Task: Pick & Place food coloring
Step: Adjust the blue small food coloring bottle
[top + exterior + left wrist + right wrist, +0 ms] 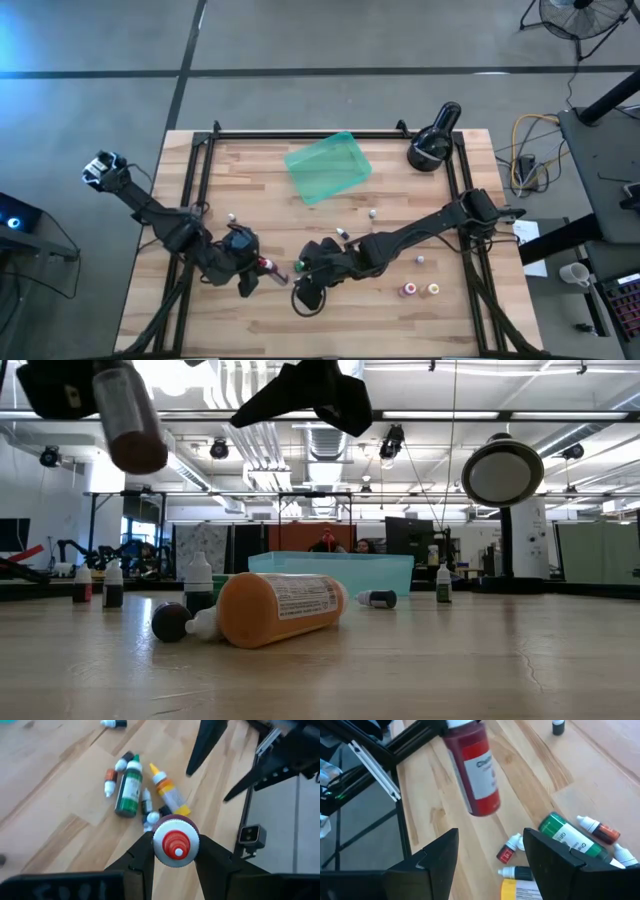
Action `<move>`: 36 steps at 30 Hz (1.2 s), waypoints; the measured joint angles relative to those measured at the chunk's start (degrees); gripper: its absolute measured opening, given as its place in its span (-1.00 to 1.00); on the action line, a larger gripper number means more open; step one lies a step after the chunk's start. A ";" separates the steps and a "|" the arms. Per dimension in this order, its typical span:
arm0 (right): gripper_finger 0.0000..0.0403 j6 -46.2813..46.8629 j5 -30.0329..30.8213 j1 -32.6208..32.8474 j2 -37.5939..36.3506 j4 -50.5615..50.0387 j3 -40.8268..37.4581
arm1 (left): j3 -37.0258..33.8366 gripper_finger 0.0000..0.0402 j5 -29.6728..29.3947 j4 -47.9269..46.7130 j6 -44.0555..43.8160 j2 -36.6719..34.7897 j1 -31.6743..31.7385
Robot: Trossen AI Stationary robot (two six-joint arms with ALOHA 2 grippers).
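One red white-capped bottle (pixel 175 842) clamped in the left gripper (pixel 172 851), just beyond the half-open right gripper (pixel 490 852), several small bottles (pixel 560 850) beneath.

Bright overhead ceiling lights (pixel 300 380) (glare in the low view); soft shadows; blurred near red bottle (pixel 475 770)

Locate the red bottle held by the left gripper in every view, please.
High: red bottle, front centre, at the left gripper.
Low: top left, held high.
Left wrist: cap-on between the fingers.
Right wrist: hanging above the table.
Shared landmark: lying green bottle.
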 joint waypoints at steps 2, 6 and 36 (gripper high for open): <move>0.08 0.00 0.04 -0.13 0.00 0.17 0.00 | 0.16 -0.55 -0.47 -1.33 -1.36 0.00 -1.50; 0.08 0.23 0.02 -0.32 0.02 0.14 0.00 | 0.27 -0.55 -3.61 -4.82 -4.69 0.00 -5.70; 0.08 0.95 0.26 -2.92 0.07 -0.04 0.00 | 0.30 -0.55 1.11 -27.05 -23.75 12.90 -13.00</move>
